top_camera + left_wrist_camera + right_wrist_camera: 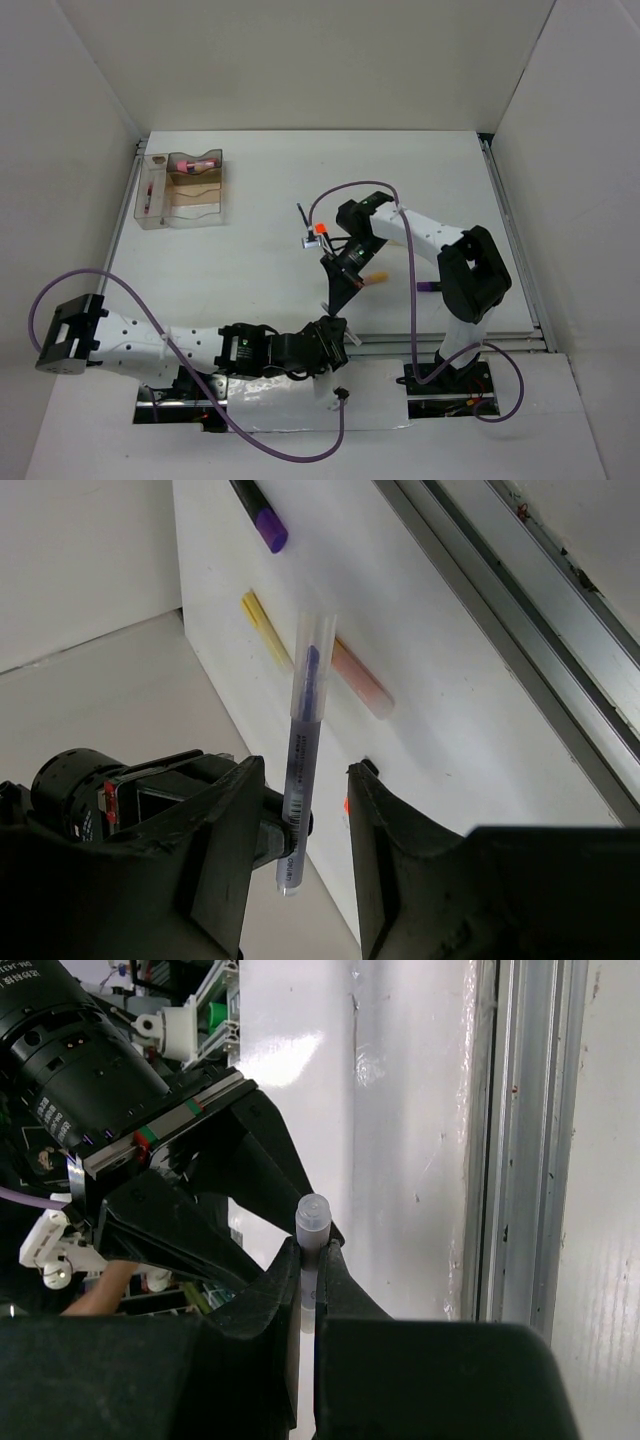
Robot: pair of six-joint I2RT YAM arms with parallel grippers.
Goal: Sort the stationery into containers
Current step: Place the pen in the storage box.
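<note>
**Clear-capped pen held between both arms above the counter's near edge**

The clear-capped pen [300,745] has a pale greyish barrel with a printed label and a blue tip showing through its cap. It hangs in the air over the near middle of the counter [260,270], well apart from the organiser tray [140,215] in the far left corner.

The right fingers [340,1280] are pressed tight on the pen, and its clear rounded end pokes out past them. The left fingers [235,820] stand on either side of the barrel with a gap wider than the pen. The barrel lies close to one of them and clear of the other, so they bracket it without clamping it.

On the counter beyond the pen, the left wrist view shows a pale yellow stick [265,628] and a pink marker [362,678] lying near each other at the same slant. A purple marker [262,518] lies further along, near the frame's top edge. An aluminium rail [520,630] runs along the counter's edge beside them.

From above, the tray's brownish bottom shows through its clear walls. A pink-capped tube [195,160] lies in its back compartment, and a thin red pen [149,195] lies in the narrow compartment on its left side
</note>
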